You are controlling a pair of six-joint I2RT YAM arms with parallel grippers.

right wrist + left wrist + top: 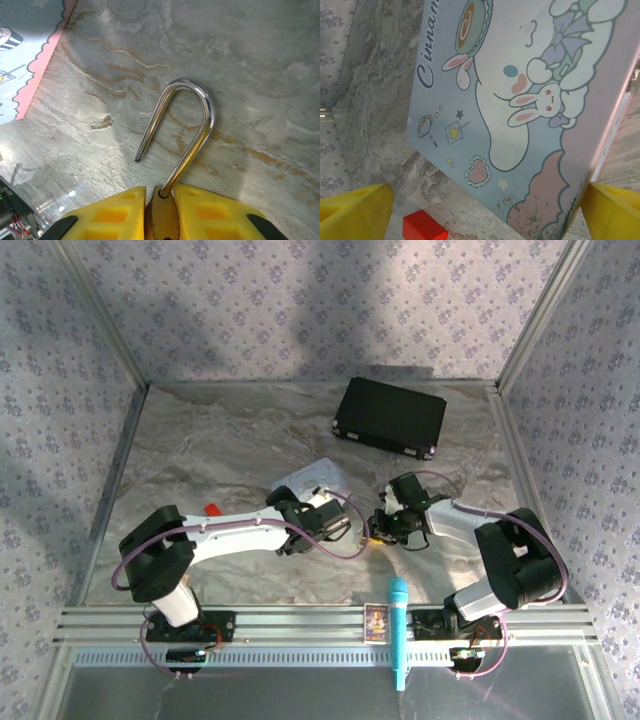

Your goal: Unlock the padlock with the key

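Note:
The padlock's brass body sits between the yellow fingers of my right gripper, which is opening to let it go. Its silver shackle arches out over the marble table, and one leg ends free in the air, out of the body. In the top view the right gripper is low over the table's middle. My left gripper is open wide, its yellow fingers at the bottom corners of the left wrist view. The pale blue cartoon tin lies just ahead of it. The key is out of view.
A small red block lies on the table by the left finger. The tin lies ahead of the left gripper. A black case rests at the back. A blue stick-shaped thing and a small card lie on the front rail.

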